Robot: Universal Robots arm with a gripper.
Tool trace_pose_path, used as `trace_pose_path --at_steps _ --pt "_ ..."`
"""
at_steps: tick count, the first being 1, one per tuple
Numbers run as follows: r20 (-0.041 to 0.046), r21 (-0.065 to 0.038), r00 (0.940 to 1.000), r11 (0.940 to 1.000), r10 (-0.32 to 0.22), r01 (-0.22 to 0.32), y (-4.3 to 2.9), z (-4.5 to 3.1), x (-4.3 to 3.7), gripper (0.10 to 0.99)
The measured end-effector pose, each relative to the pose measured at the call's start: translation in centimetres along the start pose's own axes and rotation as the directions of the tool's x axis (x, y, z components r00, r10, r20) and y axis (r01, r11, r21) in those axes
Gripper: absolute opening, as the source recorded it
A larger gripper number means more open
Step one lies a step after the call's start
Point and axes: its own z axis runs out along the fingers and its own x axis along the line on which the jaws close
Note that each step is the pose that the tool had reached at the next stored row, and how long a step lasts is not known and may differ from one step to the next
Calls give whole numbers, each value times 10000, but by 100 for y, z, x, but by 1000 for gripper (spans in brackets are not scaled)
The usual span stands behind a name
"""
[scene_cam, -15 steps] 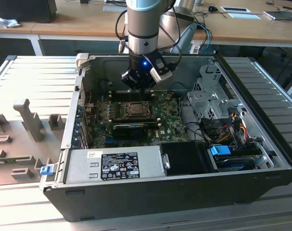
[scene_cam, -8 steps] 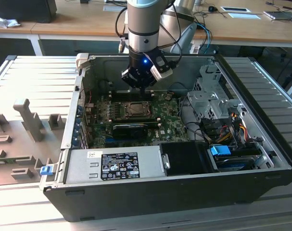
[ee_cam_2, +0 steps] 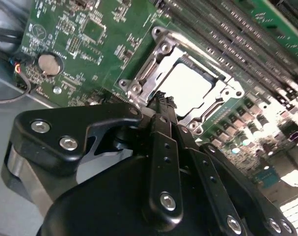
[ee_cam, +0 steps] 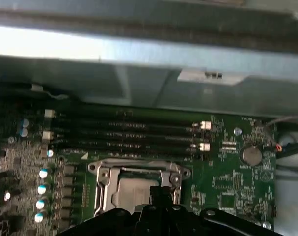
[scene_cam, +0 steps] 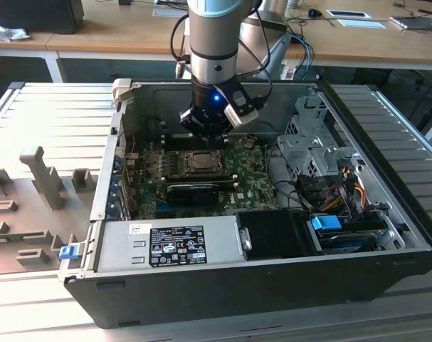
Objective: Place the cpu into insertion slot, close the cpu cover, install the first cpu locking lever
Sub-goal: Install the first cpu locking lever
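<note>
The cpu (ee_cam_2: 188,88) lies in the insertion slot on the green motherboard, its pale silver top showing through the window of the cpu cover (ee_cam_2: 161,51). The cover's metal frame lies flat around the chip; both also appear in the first wrist view, the cpu (ee_cam: 131,189) inside the cpu cover (ee_cam: 139,169). My gripper (ee_cam_2: 163,101) hangs just above the socket's edge, its black fingers closed together with nothing between them. In the exterior view the gripper (scene_cam: 205,132) sits over the far side of the socket (scene_cam: 200,162), inside the open computer case.
Memory slots (ee_cam: 124,130) run beside the socket, towards the case's far wall (ee_cam: 149,54). A coin battery (ee_cam_2: 49,63) sits on the board. A power supply (scene_cam: 173,246) fills the near side; a drive cage (scene_cam: 308,142) and cables (scene_cam: 336,192) stand at the exterior view's right.
</note>
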Motion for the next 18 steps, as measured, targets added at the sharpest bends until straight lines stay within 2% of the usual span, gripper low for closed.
trace_pose_path --at_steps 5,7,11,15,16,17,18 --pt "-1 1 10000 10000 -1 1 -15 -90 -3 106" --pt "1 -1 10000 10000 -1 1 -29 -103 -3 106" --pt "0 0 10000 10000 0 0 -154 -115 12 106" --pt "0 0 10000 10000 -1 1 -193 -176 13 106" --pt "1 0 10000 10000 0 0 -232 -179 20 106" --pt "-3 1 10000 10000 0 0 -304 -183 27 106" --pt "-36 -5 10000 10000 2 -2 -348 -183 30 106"
